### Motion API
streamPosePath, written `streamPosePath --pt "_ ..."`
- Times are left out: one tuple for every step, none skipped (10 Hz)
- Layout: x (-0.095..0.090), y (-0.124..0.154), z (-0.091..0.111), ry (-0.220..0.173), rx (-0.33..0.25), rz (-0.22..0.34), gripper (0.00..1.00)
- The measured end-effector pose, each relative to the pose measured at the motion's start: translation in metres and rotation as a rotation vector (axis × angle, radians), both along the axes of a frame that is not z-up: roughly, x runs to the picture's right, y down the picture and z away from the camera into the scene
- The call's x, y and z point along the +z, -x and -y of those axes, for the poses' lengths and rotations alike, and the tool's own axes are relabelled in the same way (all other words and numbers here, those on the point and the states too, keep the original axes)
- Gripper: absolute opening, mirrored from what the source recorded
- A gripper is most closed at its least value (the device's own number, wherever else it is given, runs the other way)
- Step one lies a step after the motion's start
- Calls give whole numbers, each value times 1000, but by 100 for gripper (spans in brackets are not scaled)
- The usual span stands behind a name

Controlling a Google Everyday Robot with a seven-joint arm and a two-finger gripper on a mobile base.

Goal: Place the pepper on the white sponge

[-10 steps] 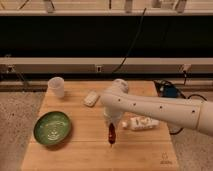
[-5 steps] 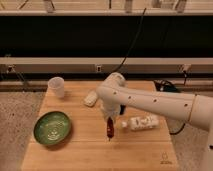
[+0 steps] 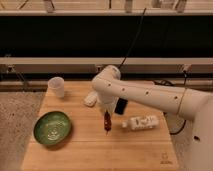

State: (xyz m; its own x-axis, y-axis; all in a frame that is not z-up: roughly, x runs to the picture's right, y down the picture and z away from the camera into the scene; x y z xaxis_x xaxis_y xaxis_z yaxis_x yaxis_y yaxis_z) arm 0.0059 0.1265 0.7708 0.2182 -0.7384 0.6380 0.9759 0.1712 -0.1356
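Observation:
My gripper hangs from the white arm over the middle of the wooden table. It is shut on the dark red pepper, which points down well above the table top. The white sponge lies on the table up and to the left of the gripper, partly behind the arm. The pepper is apart from the sponge.
A green bowl sits at the front left. A translucent white cup stands at the back left. A white labelled bottle lies on its side to the right of the gripper. A black phone lies behind the arm.
The arm has carried the pepper a little back and to the left, toward the sponge. The other things have not moved.

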Motion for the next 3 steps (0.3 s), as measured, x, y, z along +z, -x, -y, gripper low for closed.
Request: streamPosePath --pt "5 5 7 2 -9 7 0" --pt "10 8 15 4 -16 17 0" --pt "10 8 18 6 -19 20 0"
